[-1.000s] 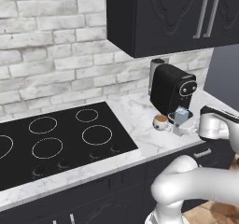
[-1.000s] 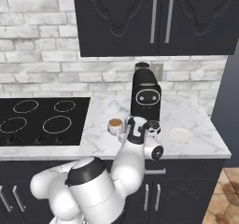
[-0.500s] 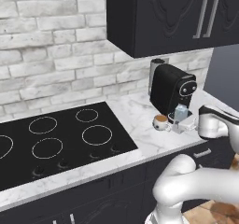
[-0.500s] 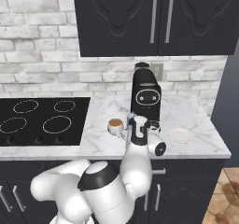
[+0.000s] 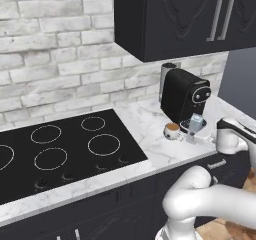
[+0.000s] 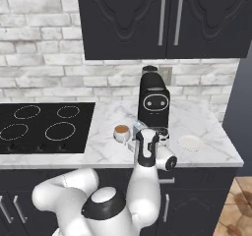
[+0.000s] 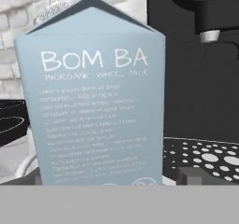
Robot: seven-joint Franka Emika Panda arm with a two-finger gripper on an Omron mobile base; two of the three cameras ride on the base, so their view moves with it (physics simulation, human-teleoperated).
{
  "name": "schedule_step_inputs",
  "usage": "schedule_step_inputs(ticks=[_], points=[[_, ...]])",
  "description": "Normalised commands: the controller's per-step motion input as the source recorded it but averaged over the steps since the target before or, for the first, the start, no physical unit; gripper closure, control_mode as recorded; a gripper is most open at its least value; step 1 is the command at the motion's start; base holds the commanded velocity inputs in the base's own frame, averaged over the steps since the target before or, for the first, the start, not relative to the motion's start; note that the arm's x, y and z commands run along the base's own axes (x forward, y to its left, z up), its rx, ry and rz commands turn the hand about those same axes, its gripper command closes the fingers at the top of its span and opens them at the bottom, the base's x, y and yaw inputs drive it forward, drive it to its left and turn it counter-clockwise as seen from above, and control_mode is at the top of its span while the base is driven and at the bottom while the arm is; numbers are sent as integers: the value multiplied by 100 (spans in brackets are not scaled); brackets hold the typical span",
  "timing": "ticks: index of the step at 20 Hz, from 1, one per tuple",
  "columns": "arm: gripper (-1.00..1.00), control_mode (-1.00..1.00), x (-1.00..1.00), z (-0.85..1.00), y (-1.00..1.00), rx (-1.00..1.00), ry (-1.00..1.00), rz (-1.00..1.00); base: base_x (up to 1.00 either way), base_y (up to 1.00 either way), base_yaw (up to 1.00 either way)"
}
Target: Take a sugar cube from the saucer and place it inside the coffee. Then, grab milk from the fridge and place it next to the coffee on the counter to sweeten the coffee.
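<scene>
The milk (image 7: 98, 101), a pale blue-grey gabled carton, stands upright right in front of the hand camera. My gripper (image 7: 109, 176) is open around it, with a dark fingertip (image 7: 192, 174) low at each side. From the left base view the milk (image 5: 196, 123) sits at the foot of the black coffee machine (image 5: 185, 95), just right of the coffee (image 5: 172, 130), and my gripper (image 5: 193, 134) is around its lower part. The coffee (image 6: 121, 131) and the bare white saucer (image 6: 190, 142) rest on the marble counter (image 6: 110, 154). The sugar cube and the fridge are out of view.
The black hob (image 5: 60, 151) covers the counter's left part. Dark wall cabinets (image 5: 190, 19) hang above the coffee machine (image 6: 153, 102), whose perforated drip tray (image 7: 205, 157) lies just right of the carton. A brick wall (image 5: 60, 39) closes off the back.
The carton has sunk slightly toward the counter beside the cup. My arm's lower links have shifted, while the hand stays almost in place.
</scene>
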Motion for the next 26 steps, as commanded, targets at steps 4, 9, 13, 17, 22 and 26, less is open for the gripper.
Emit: schedule_step_inputs(ticks=[4, 9, 13, 17, 22, 26], points=[[-100, -100, -8, 0, -1, 0, -6, 0, 0, 0, 0], [-100, -100, -24, 11, -1, 0, -6, 0, 0, 0, 0], [-100, -100, -37, 13, 0, 0, -8, 0, 0, 0, 0], [-100, -100, -47, 29, -4, 0, -10, 0, 0, 0, 0], [-100, -100, -58, 71, -12, 0, -7, 0, 0, 0, 0], [-100, -100, -61, 87, -13, 0, 0, 5, 0, 0, 0]])
